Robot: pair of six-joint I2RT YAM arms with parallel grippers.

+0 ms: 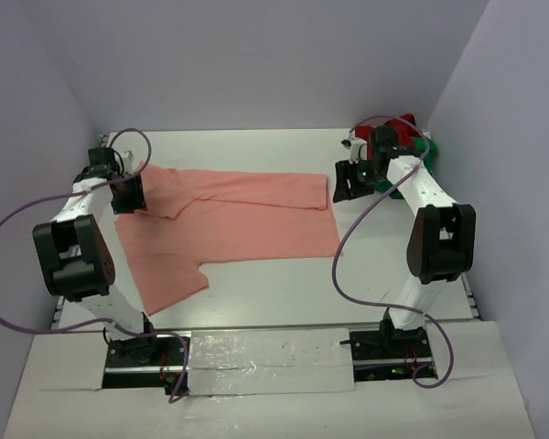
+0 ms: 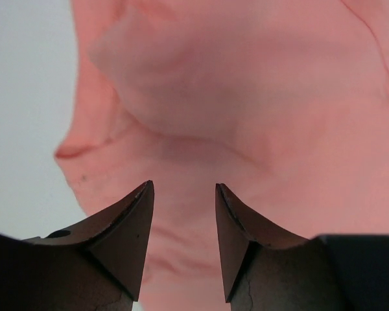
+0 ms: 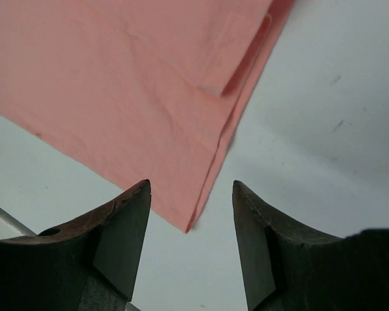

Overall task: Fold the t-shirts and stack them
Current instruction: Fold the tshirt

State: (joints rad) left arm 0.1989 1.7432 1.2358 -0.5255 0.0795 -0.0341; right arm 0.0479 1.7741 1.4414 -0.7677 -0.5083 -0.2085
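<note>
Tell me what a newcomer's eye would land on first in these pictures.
The large salmon-pink cloth t-shirt lies partly folded across the middle of the white table. The left tool stands open at its left end, the right tool open at its right edge. A dark red cloth shirt and a bright green cloth shirt lie bunched in the far right corner.

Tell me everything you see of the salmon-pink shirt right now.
The salmon-pink shirt is soft plain cloth, lying flat on the white table, its far side folded over itself, one sleeve sticking out near-left, hem to the right. Rumpled by the left tool, smooth by the right tool; both hover open, gripping nothing.
</note>
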